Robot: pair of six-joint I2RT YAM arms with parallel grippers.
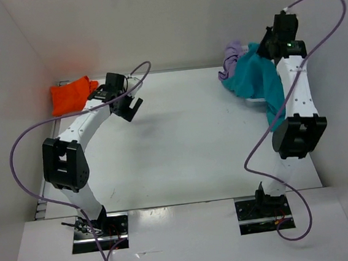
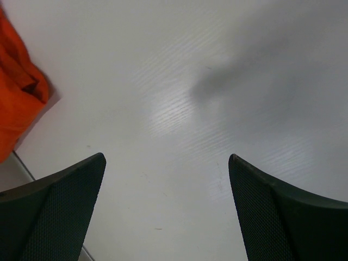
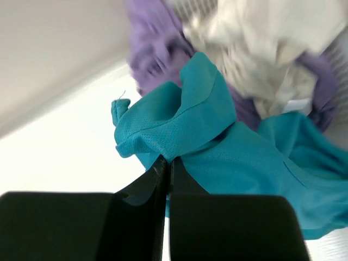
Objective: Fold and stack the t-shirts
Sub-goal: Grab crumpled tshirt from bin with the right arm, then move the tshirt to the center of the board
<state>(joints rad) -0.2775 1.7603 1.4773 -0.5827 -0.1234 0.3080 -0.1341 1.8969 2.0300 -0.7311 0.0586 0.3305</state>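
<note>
At upper right, the right gripper (image 3: 167, 161) pinched the teal shirt (image 3: 217, 136); the left gripper (image 2: 166, 159) hung spread. Pickup step, seemingly; next, carrying it mid-frame for flattening.

Left arm: elbow bent, forearm reaching up and inward. Left gripper (image 1: 129, 105) points down, jaws spread wide, nothing between them. Right arm: stretched up toward far-right. Right gripper (image 3: 167, 161) jaws pressed together, pinching the teal t-shirt (image 3: 217, 130).
</note>
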